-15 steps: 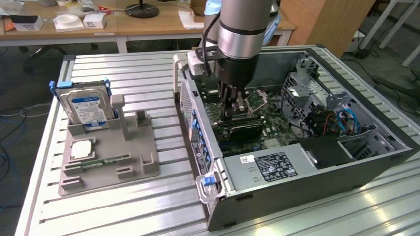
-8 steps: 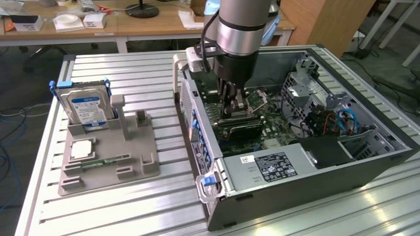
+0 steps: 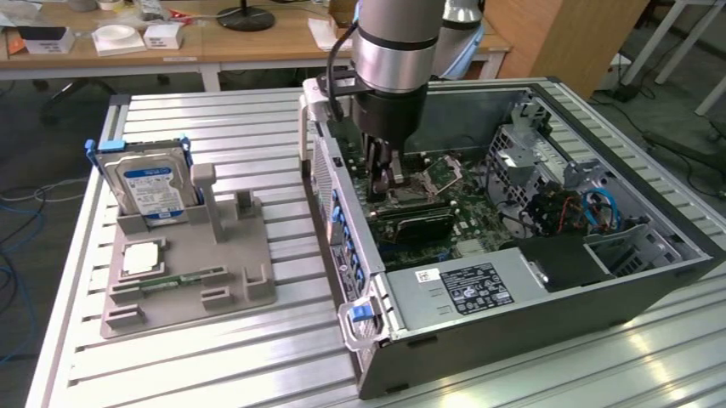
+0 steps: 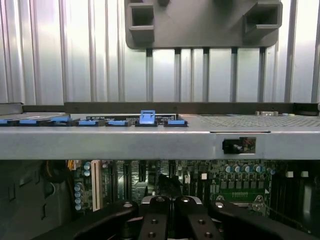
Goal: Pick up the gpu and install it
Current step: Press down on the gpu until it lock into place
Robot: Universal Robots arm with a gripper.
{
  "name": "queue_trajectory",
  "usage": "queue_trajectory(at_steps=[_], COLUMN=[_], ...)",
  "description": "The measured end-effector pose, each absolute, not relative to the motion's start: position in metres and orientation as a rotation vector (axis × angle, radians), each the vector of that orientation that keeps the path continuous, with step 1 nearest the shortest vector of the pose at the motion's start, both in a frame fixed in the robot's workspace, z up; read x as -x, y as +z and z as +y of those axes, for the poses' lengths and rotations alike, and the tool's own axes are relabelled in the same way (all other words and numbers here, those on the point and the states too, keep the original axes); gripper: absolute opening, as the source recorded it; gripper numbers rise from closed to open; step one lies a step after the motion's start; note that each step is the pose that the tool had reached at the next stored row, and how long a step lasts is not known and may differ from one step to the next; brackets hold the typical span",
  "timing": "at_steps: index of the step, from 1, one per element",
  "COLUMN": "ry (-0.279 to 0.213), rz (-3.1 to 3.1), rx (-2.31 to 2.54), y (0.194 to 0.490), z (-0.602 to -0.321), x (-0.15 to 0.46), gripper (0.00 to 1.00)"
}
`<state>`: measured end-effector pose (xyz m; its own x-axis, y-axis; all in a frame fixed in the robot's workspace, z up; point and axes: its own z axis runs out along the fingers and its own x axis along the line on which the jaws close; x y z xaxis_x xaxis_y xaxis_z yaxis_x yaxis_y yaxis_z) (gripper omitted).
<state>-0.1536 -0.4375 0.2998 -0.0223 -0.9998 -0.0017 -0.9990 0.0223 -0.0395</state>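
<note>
Fingers [image 4: 170,212] shut, black metal, over green motherboard [image 4: 240,180] inside case [image 3: 669,221].

Gripper [image 4: 170,212] fingers pressed together, no gap, low over the motherboard [image 4: 235,180] inside the open computer case [image 4: 150,142]. Case's grey metal edge runs straight across the view, with a row of blue clips [image 4: 146,118] along it. Beyond it, the ribbed metal table [image 4: 75,55] with a grey plastic holder [image 4: 200,25] resting on it.
</note>
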Motion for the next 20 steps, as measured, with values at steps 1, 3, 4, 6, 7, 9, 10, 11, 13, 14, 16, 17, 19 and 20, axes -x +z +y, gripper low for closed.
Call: queue_trajectory(at_steps=[1, 3, 4, 6, 7, 9, 10, 11, 13, 14, 16, 17, 19, 20], ry=[-0.042, -0.042, -0.042, -0.042, -0.042, -0.042, -0.042, -0.042, -0.042, -0.042, -0.042, -0.042, -0.042, -0.042], rz=[2.225, 2.225, 2.225, 2.225, 2.225, 2.225, 2.225, 2.225, 2.225, 2.225, 2.225, 2.225, 2.225, 2.225], rx=[2.176, 2.176, 2.176, 2.176, 2.176, 2.176, 2.176, 2.176, 2.176, 2.176, 2.176, 2.176, 2.176, 2.176], y=[0.299, 0.298, 0.298, 0.296, 0.296, 0.295, 0.295, 0.295, 0.295, 0.295, 0.295, 0.295, 0.295, 0.295], z=[-0.436, -0.435, -0.435, -0.435, -0.435, -0.435, -0.435, -0.435, -0.436, -0.436, -0.436, -0.436, -0.437, -0.438], x=[0.154, 0.157, 0.159, 0.164, 0.165, 0.168, 0.169, 0.169, 0.17, 0.17, 0.171, 0.171, 0.172, 0.172], gripper=[0.1, 0.1, 0.1, 0.1, 0.1, 0.1, 0.1, 0.1, 0.1, 0.1, 0.1, 0.1, 0.1, 0.1])
